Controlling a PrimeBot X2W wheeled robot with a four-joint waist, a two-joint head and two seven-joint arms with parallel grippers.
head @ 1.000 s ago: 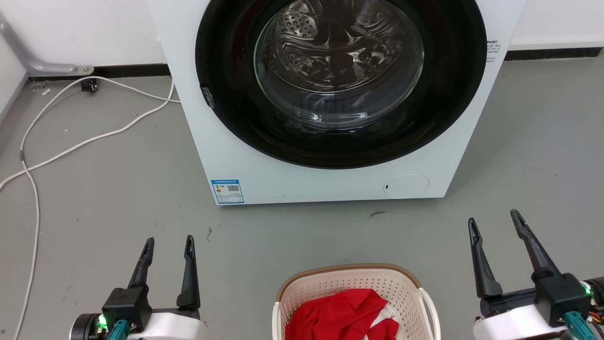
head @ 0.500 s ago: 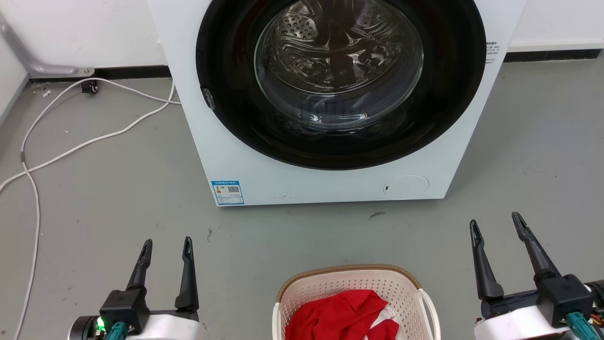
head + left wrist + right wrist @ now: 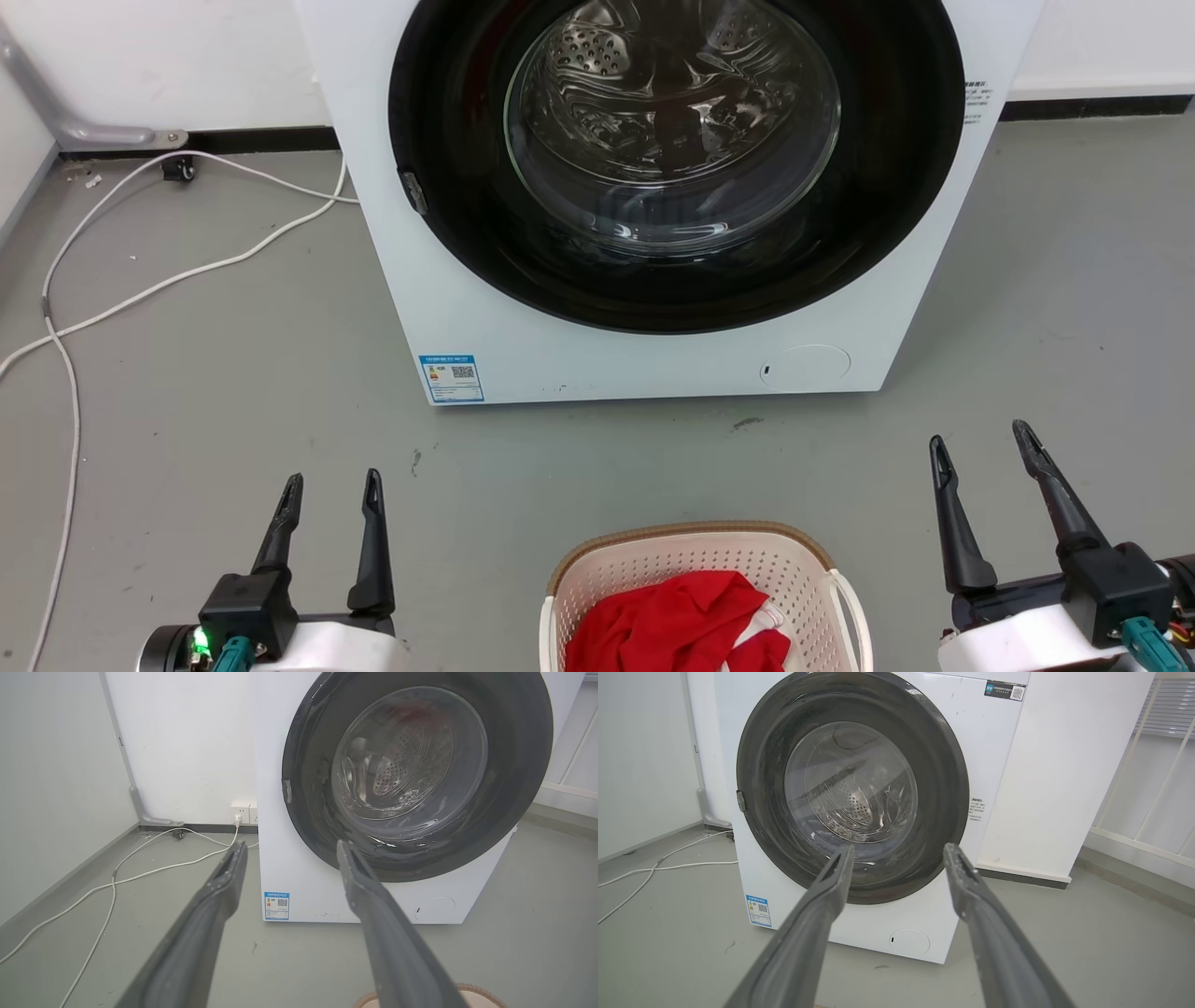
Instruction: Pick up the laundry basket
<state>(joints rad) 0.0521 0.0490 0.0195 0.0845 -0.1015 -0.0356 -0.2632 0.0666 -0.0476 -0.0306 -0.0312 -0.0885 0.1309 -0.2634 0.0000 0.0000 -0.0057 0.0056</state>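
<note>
The laundry basket [image 3: 691, 546], cream with perforated walls, a brown rim and white side handles, sits on the grey floor at the bottom centre of the head view, cut off by the frame edge. Red cloth [image 3: 677, 621] lies inside it. A sliver of its brown rim [image 3: 486, 994] peeks in at the bottom of the left wrist view. My left gripper [image 3: 333, 483] hovers open to the basket's left, well apart from it. My right gripper [image 3: 980, 439] is open to the basket's right, also clear of it. Both sets of fingers point toward the washer.
A white front-loading washer [image 3: 653, 355] with a shut dark-ringed glass door stands just beyond the basket. White cables [image 3: 140, 294] trail over the floor at the left toward a wall socket [image 3: 243, 812]. A white railing [image 3: 1153, 812] lines the wall at the right.
Nothing has visibly changed apart from a slight shift of the picture; both grippers stay open beside the basket.
</note>
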